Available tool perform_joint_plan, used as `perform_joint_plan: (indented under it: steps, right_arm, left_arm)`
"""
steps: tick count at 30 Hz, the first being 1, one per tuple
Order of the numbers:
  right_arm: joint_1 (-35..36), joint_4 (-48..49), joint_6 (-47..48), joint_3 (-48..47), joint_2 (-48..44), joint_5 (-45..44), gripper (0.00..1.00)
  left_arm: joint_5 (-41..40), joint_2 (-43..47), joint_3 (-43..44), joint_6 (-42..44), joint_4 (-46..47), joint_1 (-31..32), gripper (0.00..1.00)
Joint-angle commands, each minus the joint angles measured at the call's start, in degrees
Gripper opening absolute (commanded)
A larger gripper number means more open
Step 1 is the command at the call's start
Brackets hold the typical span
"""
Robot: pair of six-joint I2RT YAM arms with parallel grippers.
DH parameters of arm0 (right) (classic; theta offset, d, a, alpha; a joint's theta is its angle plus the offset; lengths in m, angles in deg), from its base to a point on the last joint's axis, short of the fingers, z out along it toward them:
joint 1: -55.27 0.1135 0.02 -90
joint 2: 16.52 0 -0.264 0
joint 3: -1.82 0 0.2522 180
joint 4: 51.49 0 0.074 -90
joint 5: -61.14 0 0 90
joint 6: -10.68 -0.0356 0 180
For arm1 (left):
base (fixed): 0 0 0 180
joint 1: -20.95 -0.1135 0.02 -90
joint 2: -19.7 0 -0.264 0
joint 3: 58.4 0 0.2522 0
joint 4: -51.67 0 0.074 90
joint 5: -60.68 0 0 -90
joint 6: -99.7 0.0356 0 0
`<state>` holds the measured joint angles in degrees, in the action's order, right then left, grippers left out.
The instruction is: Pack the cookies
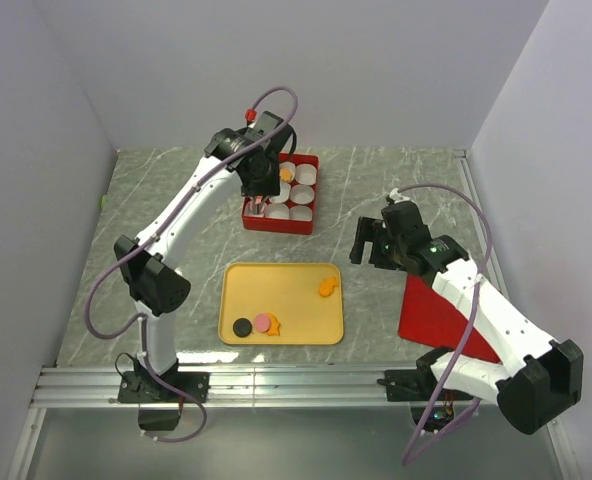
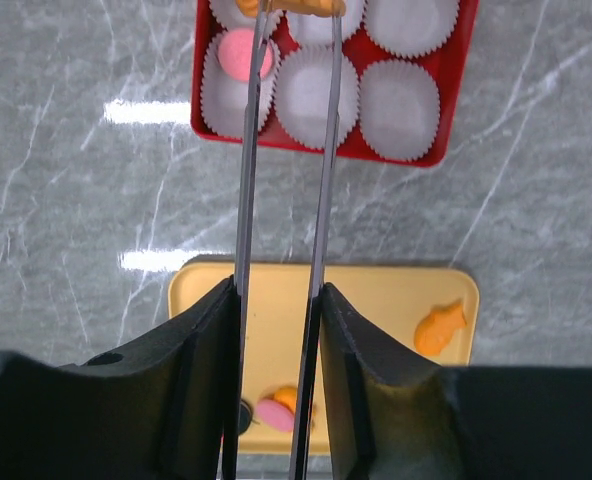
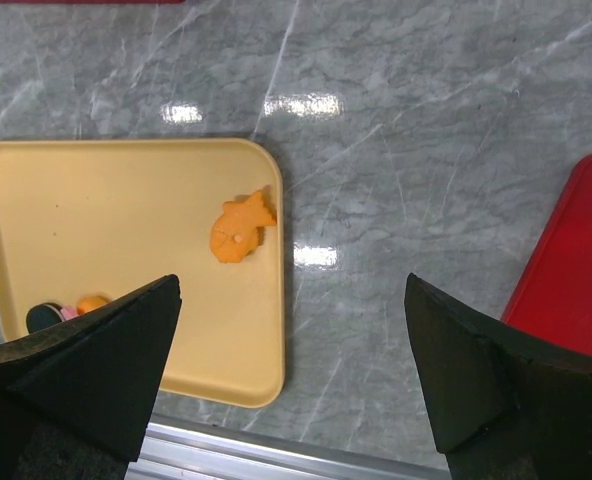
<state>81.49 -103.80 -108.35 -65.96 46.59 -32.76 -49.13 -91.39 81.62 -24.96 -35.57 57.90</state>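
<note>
TOP: left gripper [image 1: 264, 195] over red box [image 1: 276, 222]; right gripper [image 1: 361, 243] beside yellow tray [image 1: 276, 275], where four cookies [image 1: 263, 322] lie | LEFT WRIST: jaws narrow, tips at orange cookie [image 2: 294, 6] above a paper cup [image 2: 400, 95]; I can't tell if it's pinched, and a skewed release could miss the cup | RIGHT WRIST: jaws wide, empty; fish cookie [image 3: 242, 227] near tray rim, might skid off when I grab.

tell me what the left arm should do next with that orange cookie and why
Probably lower a little and open the jaws. The left gripper pinches an orange cookie at its fingertips above a white paper cup in the red box. That cup looks empty, while a pink cookie already sits in a neighbouring one.
</note>
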Motion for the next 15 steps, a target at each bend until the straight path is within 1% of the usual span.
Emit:
perform_joint_plan:
  steps: [1, 9, 13, 15]
  right_arm:
    - [-0.4, 1.6, 2.0, -3.3, 1.1, -1.5, 1.0]
    - [-0.6, 1.9, 3.8, -5.3, 4.2, -0.4, 1.0]
    - [-0.8, 2.3, 4.2, -5.6, 5.1, -0.1, 1.0]
    - [-0.9, 2.3, 4.2, -5.6, 5.4, 0.0, 1.0]
  left_arm:
    - [0.7, -0.6, 3.1, 1.7, 4.0, -1.1, 0.41]
    - [2.5, -3.5, 0.8, 0.8, 11.3, -2.4, 0.41]
    - [1.2, -3.1, -4.9, 0.5, 15.2, -2.3, 0.42]
    - [0.9, -3.4, -5.9, 0.6, 16.1, -2.4, 0.42]
